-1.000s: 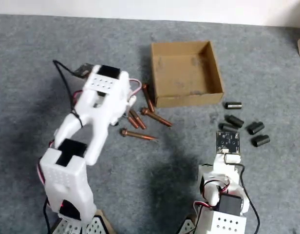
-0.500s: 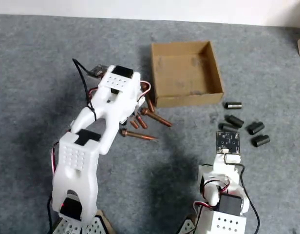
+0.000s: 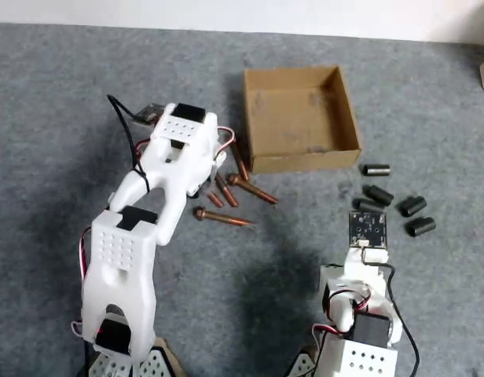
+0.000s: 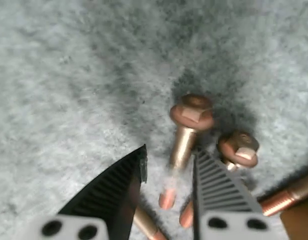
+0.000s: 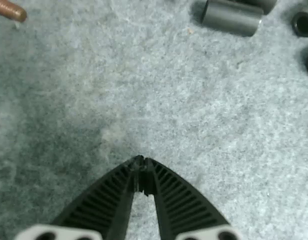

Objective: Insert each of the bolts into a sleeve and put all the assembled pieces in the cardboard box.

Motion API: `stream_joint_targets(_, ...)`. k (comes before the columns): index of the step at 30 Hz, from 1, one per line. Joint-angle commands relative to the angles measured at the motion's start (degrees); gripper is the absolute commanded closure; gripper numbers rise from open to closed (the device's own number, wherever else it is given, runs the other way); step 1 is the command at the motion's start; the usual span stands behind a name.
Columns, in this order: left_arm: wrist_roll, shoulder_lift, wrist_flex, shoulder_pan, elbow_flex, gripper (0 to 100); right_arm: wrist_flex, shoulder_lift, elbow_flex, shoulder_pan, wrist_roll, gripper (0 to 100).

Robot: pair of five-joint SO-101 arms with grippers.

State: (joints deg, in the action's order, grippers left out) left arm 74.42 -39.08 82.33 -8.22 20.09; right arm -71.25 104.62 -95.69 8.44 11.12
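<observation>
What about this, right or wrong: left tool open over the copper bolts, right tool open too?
Wrong on the right tool: it is shut, tips touching, as the right wrist view shows. The left tool is open over the copper bolts.

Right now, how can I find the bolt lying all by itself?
Find the cardboard box at the back of the grey table. In front of its left corner lie copper bolts, bunched together. The lone bolt sits closer to the table's front, flat and crosswise, set apart from the others.
</observation>
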Motion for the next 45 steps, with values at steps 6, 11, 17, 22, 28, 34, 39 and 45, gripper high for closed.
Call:
stream_joint_targets(6,0.3,0.8,7.2,5.3,-0.2,100,-0.3,0.6,-8.3,0.7,-0.3,99.3)
stream_joint_targets(11,-8.8,3.6,19.9,6.4,1.6,100,-0.3,0.6,-8.3,0.4,-0.2,99.3)
stream_joint_targets(17,-10.8,18.7,20.0,9.5,-6.5,100,-0.3,0.6,-7.9,0.7,-0.5,99.3)
stream_joint_targets(22,-17.5,33.5,19.9,9.2,-19.2,100,-0.7,0.6,-2.4,2.5,-0.6,99.3)
stream_joint_targets(28,-23.2,47.2,19.8,9.6,-31.4,100,-0.7,0.5,3.9,6.8,-0.6,99.4)
stream_joint_targets(34,-23.4,56.7,19.8,9.1,-38.4,100,-0.3,-0.4,7.8,12.3,-0.6,99.4)
stream_joint_targets(39,-27.2,60.1,19.8,9.2,-42.9,100,-0.2,-12.2,14.9,14.5,-2.2,99.4)
stream_joint_targets(45,-30.5,59.8,19.8,9.6,-46.5,100,3.4,-38.1,30.4,14.9,-7.6,99.4)
